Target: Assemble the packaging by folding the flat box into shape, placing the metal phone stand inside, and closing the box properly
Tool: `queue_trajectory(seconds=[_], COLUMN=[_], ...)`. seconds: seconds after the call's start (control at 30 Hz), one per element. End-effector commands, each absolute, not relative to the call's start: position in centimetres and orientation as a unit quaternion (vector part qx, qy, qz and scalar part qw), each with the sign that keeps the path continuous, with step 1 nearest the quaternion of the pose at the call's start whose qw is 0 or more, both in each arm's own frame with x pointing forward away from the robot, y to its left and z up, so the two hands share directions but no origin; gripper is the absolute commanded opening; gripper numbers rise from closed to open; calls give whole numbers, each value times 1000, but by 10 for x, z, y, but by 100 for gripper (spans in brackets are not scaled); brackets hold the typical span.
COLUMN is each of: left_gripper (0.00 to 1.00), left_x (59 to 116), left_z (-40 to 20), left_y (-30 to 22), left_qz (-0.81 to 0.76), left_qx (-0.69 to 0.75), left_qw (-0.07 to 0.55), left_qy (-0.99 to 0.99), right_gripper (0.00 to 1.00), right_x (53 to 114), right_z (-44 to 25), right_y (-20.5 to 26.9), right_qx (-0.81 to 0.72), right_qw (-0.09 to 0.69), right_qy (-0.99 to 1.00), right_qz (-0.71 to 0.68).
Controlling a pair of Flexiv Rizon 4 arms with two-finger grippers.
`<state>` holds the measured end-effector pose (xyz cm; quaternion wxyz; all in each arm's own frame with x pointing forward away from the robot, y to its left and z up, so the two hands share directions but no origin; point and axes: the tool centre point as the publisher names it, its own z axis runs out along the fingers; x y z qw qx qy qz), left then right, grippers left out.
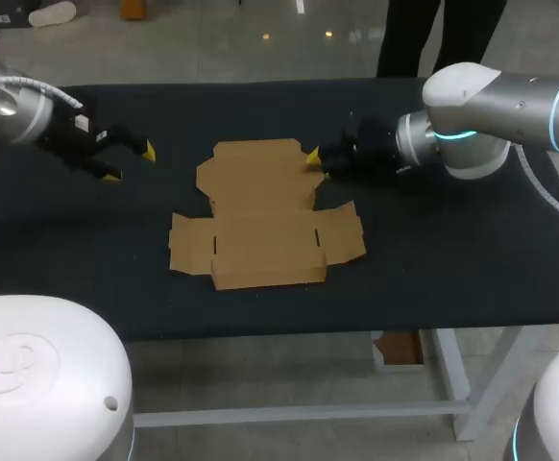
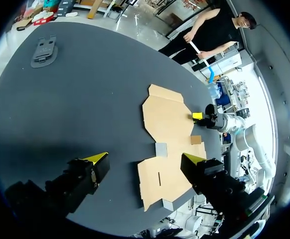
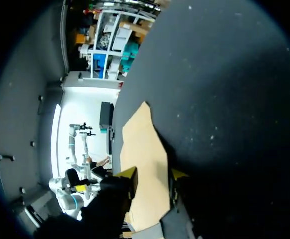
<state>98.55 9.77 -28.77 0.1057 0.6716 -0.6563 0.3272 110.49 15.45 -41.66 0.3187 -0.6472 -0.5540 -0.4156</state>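
Note:
The flat brown cardboard box (image 1: 260,221) lies unfolded in the middle of the dark table. My right gripper (image 1: 314,158) is low at the right edge of its far flap. In the right wrist view its fingers (image 3: 153,174) stand apart, one yellow tip over the cardboard (image 3: 140,144) and the other on the bare table just past the flap's edge. My left gripper (image 1: 130,163) hangs wide open and empty at the far left, well off the box. In the left wrist view the box (image 2: 167,119) lies ahead of that gripper (image 2: 145,159), and the grey metal phone stand (image 2: 44,50) sits at a far corner.
Bare dark table (image 1: 452,250) lies to the right of the box and along its front edge. Its left half (image 2: 70,109), between the box and the stand, is also bare.

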Motion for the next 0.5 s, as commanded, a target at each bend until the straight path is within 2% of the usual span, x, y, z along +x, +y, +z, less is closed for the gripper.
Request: queue_trajectory(seconds=[0.03,0.13,0.2,0.23,0.27,0.5], left_gripper=[100,100,100,100,100,100], left_x=[985,985,985,984,984,985], left_z=[-289,-290,-290,-290,-291,-292], left_y=[100,101,101,101,101,97], left_qz=[327,326,325,324,323,329], left_qx=[671,672,672,672,670,653], left_qw=[106,108,109,109,111,138], left_qy=[-656,-656,-657,-657,-659,-667], right_gripper=[42,39,28,12,1,0], right_x=[1109,1109,1108,1107,1106,1101], right_z=[-446,-449,-450,-450,-450,-437], right_y=[169,170,170,170,170,170], right_qx=[-637,-632,-629,-626,-621,-592], right_qw=[333,339,337,337,337,324], right_qy=[-549,-544,-542,-541,-541,-549], right_qz=[-427,-436,-445,-450,-457,-493])
